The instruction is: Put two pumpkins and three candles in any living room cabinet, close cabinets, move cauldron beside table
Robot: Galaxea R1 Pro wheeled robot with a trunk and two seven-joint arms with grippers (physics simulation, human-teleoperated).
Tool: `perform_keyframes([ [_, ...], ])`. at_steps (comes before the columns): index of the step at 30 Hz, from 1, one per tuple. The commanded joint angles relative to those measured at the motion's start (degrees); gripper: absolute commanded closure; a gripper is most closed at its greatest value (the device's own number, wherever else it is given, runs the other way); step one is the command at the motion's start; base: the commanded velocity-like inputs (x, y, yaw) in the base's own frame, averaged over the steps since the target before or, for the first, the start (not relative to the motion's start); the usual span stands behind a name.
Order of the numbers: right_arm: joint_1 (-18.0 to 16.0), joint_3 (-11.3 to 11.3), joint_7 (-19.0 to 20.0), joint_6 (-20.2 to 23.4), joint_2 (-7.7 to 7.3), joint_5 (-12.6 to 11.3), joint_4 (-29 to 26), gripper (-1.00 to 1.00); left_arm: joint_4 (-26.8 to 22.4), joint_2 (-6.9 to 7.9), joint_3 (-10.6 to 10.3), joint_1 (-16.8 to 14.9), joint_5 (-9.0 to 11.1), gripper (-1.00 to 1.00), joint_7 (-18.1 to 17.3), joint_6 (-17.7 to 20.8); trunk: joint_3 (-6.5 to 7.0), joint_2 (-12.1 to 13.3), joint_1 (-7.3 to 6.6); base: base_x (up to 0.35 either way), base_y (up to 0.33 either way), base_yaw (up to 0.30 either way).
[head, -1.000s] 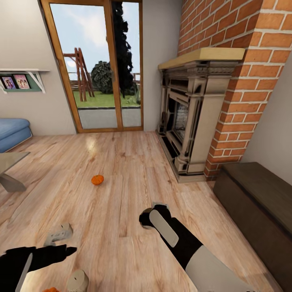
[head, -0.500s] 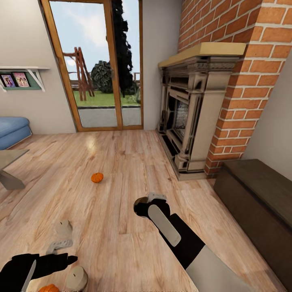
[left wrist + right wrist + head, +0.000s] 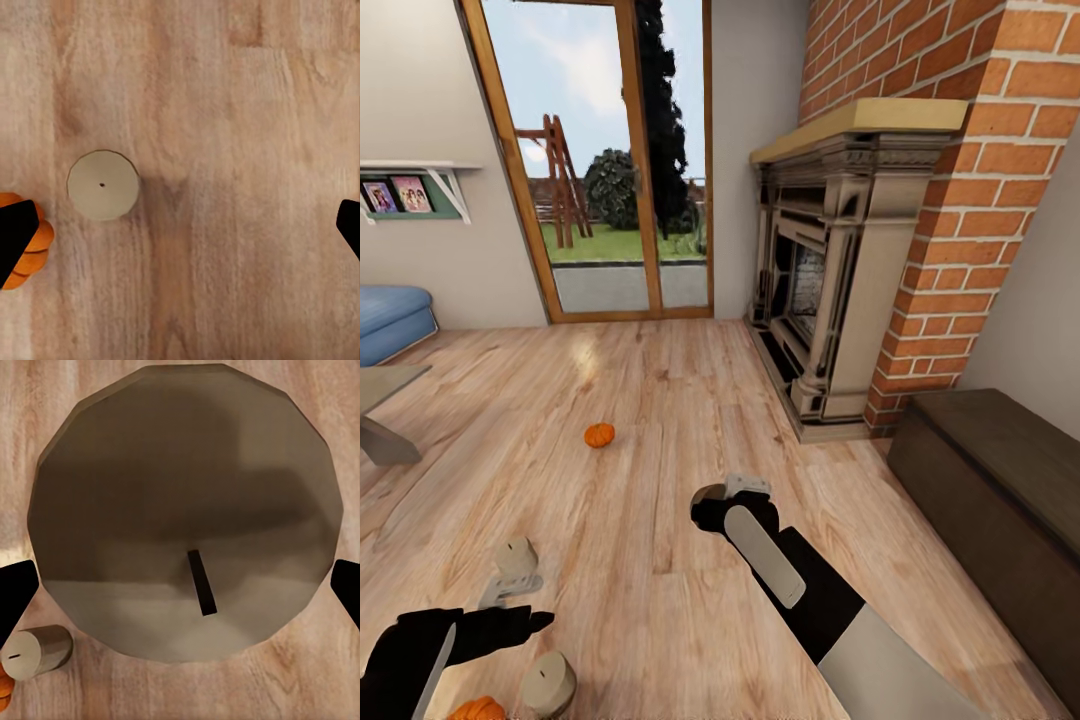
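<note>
A small orange pumpkin [image 3: 599,435] lies on the wood floor in the middle of the room. A second pumpkin [image 3: 478,709] [image 3: 28,241] sits by my left arm, beside an upright beige candle [image 3: 548,684] [image 3: 103,185]. Another candle [image 3: 517,553] stands just beyond my left gripper [image 3: 510,612] [image 3: 180,225], which hangs open over the floor with nothing between its fingers. My right gripper [image 3: 732,497] [image 3: 180,589] is shut on a third candle [image 3: 187,502], held off the floor. The dark-brown cabinet [image 3: 1000,480] runs along the right wall. A corner of the glass table [image 3: 382,385] shows at the left.
An ornate fireplace [image 3: 830,290] in a brick chimney stands ahead on the right, just beyond the cabinet. A glass patio door [image 3: 610,170] is straight ahead. A blue sofa [image 3: 390,320] and a wall shelf [image 3: 420,195] are at the left.
My right gripper has lifted and drawn slightly left with the candle, then held still. The view has tilted down a little, bringing the near candle and pumpkin further into sight.
</note>
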Motion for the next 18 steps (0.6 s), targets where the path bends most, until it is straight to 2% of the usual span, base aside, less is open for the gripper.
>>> perform_keyframes([
  [1, -0.06, 0.05, -0.26, -0.07, 0.0, -0.5, -0.07, 1.0, -0.05, 0.0, 0.08, -0.04, -0.61, -1.0, -0.56, 0.15, -0.24, -0.44, 0.21, 0.0, 0.0, 0.0],
  [3, -0.06, 0.05, -0.26, -0.1, 0.0, -0.5, -0.04, 1.0, -0.03, 0.02, 0.08, -0.14, -1.08, -1.0, -0.24, 0.1, -0.6, -1.24, 0.65, 0.0, 0.0, 0.0],
  [6, -0.06, 0.05, -0.19, -0.21, 0.0, -0.52, -0.02, 1.0, 0.08, -0.08, 0.1, -0.34, -2.96, -1.0, 4.17, -0.78, -1.14, -2.45, 1.31, 0.0, 0.0, 0.0],
  [9, -0.06, 0.05, -0.18, -0.99, 0.0, -0.55, -0.01, 1.0, 1.46, -0.36, 0.09, -0.57, -3.22, -1.0, 7.91, -2.88, -1.68, -3.65, 1.97, 0.0, 0.0, 0.0],
  [13, -0.06, 0.05, -0.17, -1.22, 0.0, -0.52, -0.01, 1.0, 4.42, -0.41, 0.08, -1.68, -3.42, -1.0, 8.55, -4.79, -2.39, -5.25, 2.85, 0.0, 0.0, 0.0],
  [18, -0.06, 0.05, -0.02, -1.26, 0.0, -0.5, -0.01, 1.0, 5.13, -0.48, 0.08, -1.88, -3.5, -1.0, 8.66, -6.44, -3.29, -7.26, 3.95, 0.0, 0.0, 0.0],
])
